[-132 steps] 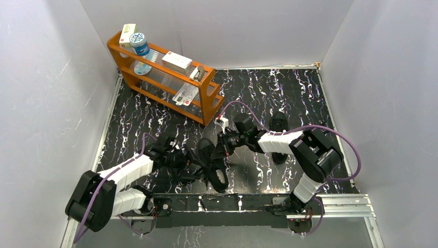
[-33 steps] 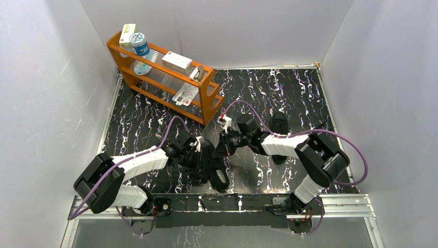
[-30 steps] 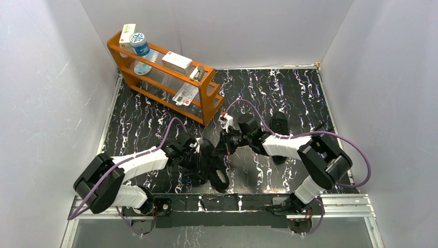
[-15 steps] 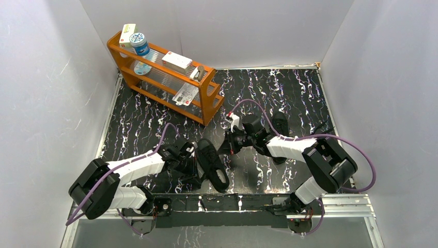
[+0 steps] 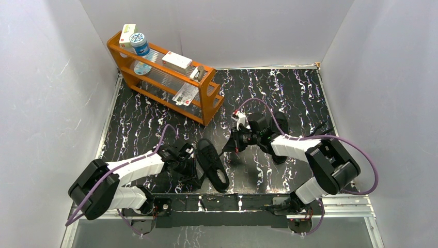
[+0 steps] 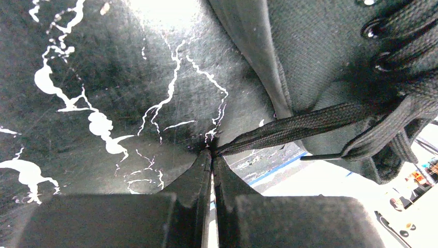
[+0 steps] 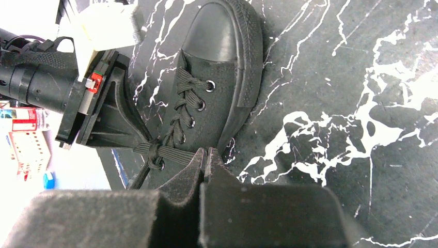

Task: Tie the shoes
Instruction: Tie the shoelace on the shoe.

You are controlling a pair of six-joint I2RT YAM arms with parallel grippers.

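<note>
One black shoe (image 5: 213, 164) lies on the mat between my arms, toe toward the back. My left gripper (image 5: 194, 165) is at its left side, shut on a flat black lace (image 6: 304, 122) that runs taut from the fingertips (image 6: 212, 153) to the eyelets. My right gripper (image 5: 231, 146) is at the shoe's right side, shut on the other lace end (image 7: 175, 154), which leads to a crossing at the top eyelets. The same shoe (image 7: 219, 77) fills the right wrist view. The second shoe (image 5: 279, 155) lies further right, mostly hidden under my right arm.
An orange rack (image 5: 209, 106) with boxes and a bottle stands at the back left of the marbled black mat (image 5: 289, 88). White walls close in on both sides. A metal rail (image 5: 341, 204) runs along the near edge.
Both grippers have drawn apart, the left toward the near left and the right toward the right, pulling the laces taut. The shoe has shifted slightly with them.
</note>
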